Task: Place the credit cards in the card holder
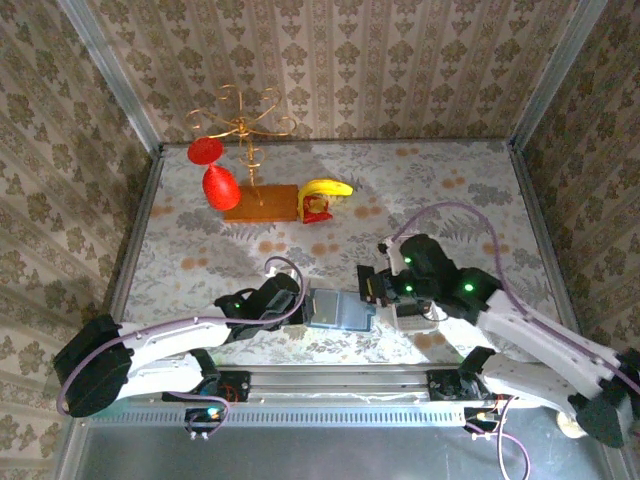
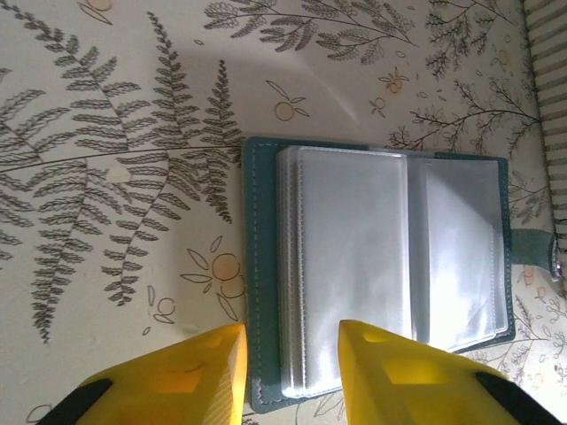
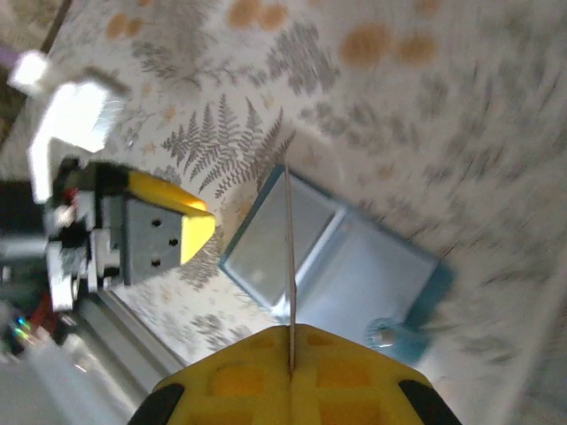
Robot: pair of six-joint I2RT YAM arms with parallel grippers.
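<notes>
Left gripper (image 2: 292, 345) narrowly parted over one edge of the open holder (image 2: 354, 257) lying flat on the table (image 2: 115, 115), right gripper (image 3: 291, 332) clamped on a card (image 3: 289, 257) held edge-on above the holder, banana (image 1: 328, 187) far behind

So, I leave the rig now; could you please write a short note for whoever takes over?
Left claw: open, fingers either side of one cover edge of the card holder, which lies open flat on the table.
Right claw: shut on one credit card, held edge-on above the holder.
Done: card picked up, holder opened.
Left: slide the card into a sleeve.
</notes>
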